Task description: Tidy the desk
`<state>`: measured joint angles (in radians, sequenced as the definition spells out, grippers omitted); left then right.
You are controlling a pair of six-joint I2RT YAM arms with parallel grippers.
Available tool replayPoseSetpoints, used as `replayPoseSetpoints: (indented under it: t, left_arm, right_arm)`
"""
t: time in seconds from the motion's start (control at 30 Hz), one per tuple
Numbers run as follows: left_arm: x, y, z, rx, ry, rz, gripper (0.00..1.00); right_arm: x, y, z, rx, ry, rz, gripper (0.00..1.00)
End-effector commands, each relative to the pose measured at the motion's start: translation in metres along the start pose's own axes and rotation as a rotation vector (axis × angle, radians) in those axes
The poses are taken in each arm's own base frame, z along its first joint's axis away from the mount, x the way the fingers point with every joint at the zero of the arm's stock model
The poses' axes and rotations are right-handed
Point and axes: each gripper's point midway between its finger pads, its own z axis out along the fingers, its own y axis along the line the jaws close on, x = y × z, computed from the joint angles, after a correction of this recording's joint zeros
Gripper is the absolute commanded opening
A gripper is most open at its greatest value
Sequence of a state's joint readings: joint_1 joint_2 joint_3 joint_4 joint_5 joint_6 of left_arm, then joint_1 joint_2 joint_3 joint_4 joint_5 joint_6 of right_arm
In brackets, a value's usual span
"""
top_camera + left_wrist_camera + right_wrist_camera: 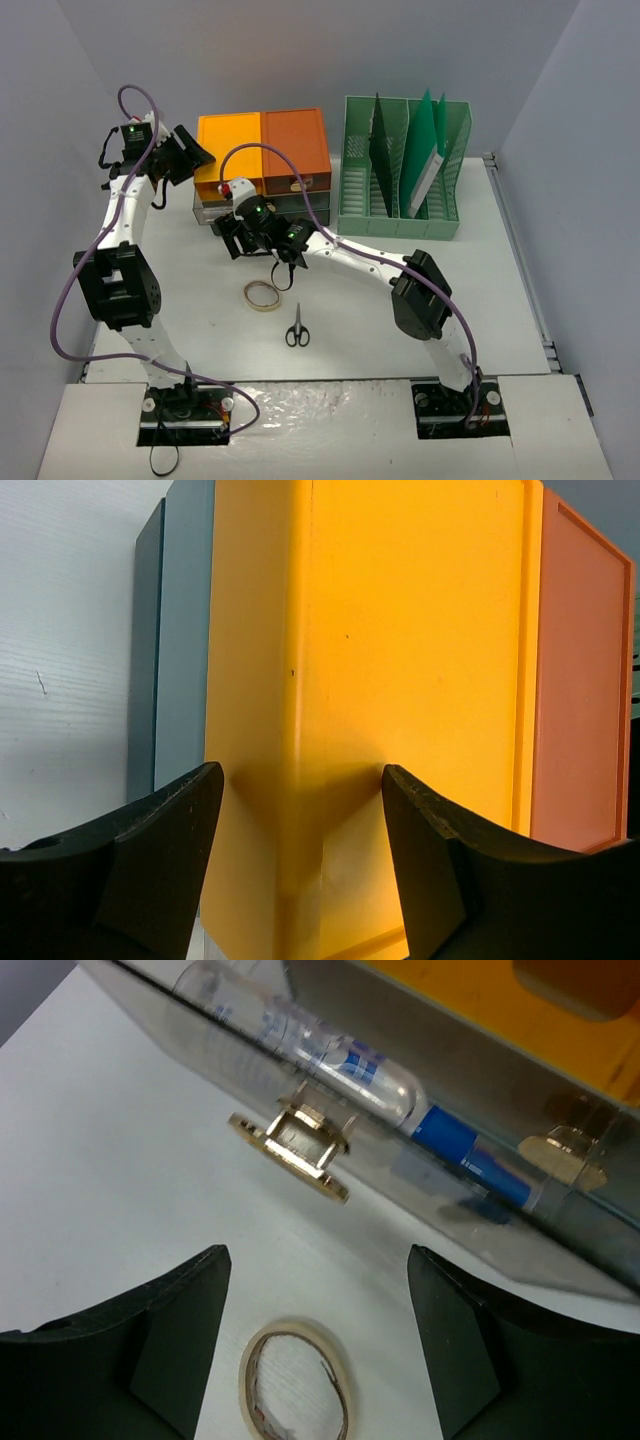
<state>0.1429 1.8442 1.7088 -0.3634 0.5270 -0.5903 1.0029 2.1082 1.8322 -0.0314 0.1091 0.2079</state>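
Observation:
The desk [400, 300] is a wide off-white tabletop. At its back left stands a drawer unit with a yellow top [230, 148] and an orange top [296, 145]. My left gripper [200, 157] is open at the unit's left side. In the left wrist view its jaws straddle the near corner of the yellow top [400, 660], with gaps on both sides. My right gripper [232, 238] hangs open and empty in front of the clear lower drawer [480, 1130]. It faces the drawer's brass knob [295, 1150]. A roll of tape [262, 295] lies flat on the desk below it.
Black-handled scissors [297, 328] lie on the desk in front of the tape. A green slotted file rack [405, 165] with upright folders stands at the back right. Inside the clear drawer lies a blue-and-clear marker [400, 1100]. Grey walls close in on both sides.

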Motion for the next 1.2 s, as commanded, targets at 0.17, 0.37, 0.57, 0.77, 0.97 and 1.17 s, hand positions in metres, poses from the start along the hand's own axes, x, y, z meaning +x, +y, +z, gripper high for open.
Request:
replayPoseSetpoints:
  t: [0.17,0.37,0.57,0.77,0.97,1.17]
  left_arm:
    - [0.037,0.032,0.006,-0.127,0.105,-0.003,0.60]
    - [0.040,0.033,0.003,-0.135,0.110,0.006,0.60]
    - [0.043,0.032,-0.001,-0.139,0.114,0.014,0.60]
    - [0.046,0.034,-0.003,-0.146,0.119,0.017,0.60]
    - [0.046,0.034,-0.004,-0.147,0.118,0.020,0.60]
    - [0.043,0.032,-0.002,-0.141,0.112,0.018,0.60]
  right_arm:
    - [-0.096,-0.020,0.015,0.027,-0.273,0.055,0.68]
    - [-0.114,-0.027,0.034,0.078,-0.338,0.045,0.68]
    - [-0.121,-0.041,0.046,0.125,-0.369,0.049,0.69]
    - [-0.128,-0.052,0.037,0.163,-0.382,0.055,0.70]
    - [-0.105,-0.066,0.001,0.221,-0.330,0.087,0.69]
    - [-0.061,-0.097,-0.030,0.354,-0.334,0.109,0.69]
